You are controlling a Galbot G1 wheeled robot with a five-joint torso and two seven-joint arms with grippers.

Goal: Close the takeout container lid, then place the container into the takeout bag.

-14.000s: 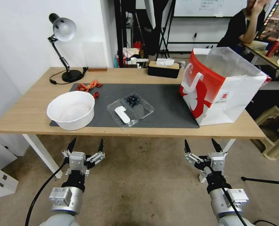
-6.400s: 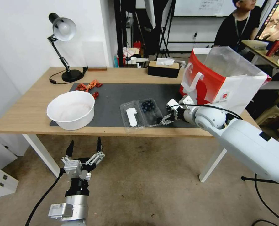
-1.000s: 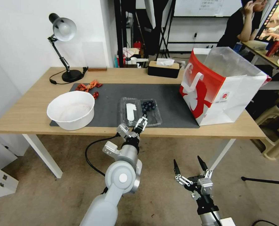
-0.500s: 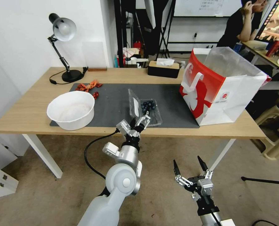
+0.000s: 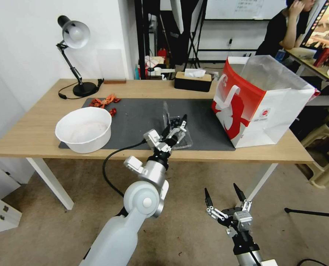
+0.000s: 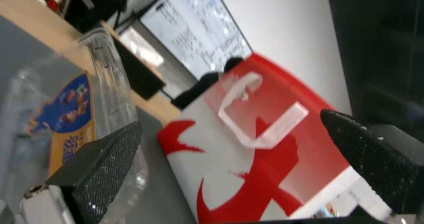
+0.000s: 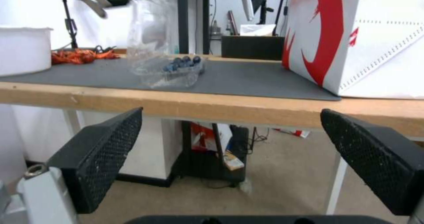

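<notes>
The left gripper (image 5: 176, 125) reached over the near table (image 5: 35, 136) edge with its fingers spread wide, gripping nothing. One finger (image 6: 95, 171) lay against the outer face of the lid (image 5: 166, 114), which stood nearly upright just to the gripper's left. The other finger (image 6: 375, 157) pointed free towards the bag (image 5: 262, 101), well off to the gripper's right on the mat (image 5: 135, 114). The container (image 5: 177, 131) sat directly beneath the gripper on the mat, its berries (image 7: 182, 63) lying in the lower half. A white bowl (image 5: 84, 129) stood well to the gripper's left. The right gripper (image 5: 225, 197) hung below table height, its fingers wide apart and empty.
</notes>
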